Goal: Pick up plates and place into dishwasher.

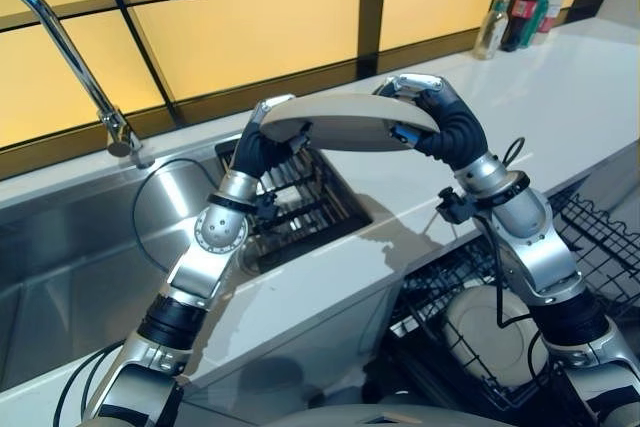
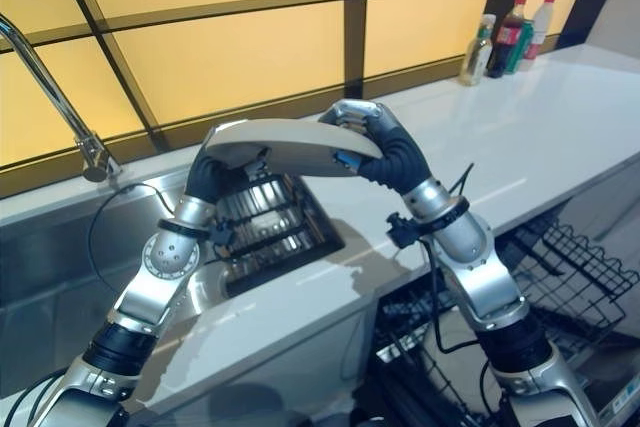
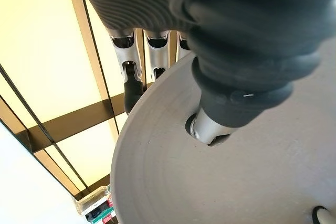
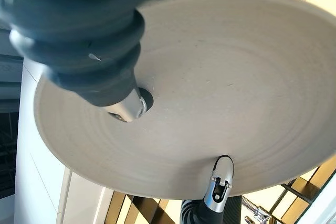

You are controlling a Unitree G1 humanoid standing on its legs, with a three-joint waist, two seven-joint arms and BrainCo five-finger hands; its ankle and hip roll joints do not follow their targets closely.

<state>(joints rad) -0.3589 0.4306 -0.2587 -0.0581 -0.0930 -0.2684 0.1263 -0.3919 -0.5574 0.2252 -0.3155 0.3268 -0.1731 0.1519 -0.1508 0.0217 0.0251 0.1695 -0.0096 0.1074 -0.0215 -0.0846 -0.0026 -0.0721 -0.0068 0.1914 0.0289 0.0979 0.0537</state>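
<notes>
Above counter (image 1: 560,107): plate (image 1: 350,122) pinched by left hand (image 1: 262,147), right hand (image 1: 440,122).

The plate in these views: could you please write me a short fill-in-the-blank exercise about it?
1. The plate is held by ____ hands, the left hand and the right hand.
2. The rack below the counter already holds a ____.
3. The bottles stand on the ____.

Missing words: both; plate; counter

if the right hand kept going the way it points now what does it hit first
Likely the left hand: the right hand points across the plate they both hold by opposite edges, above the sink. Depth is unclear.
</notes>
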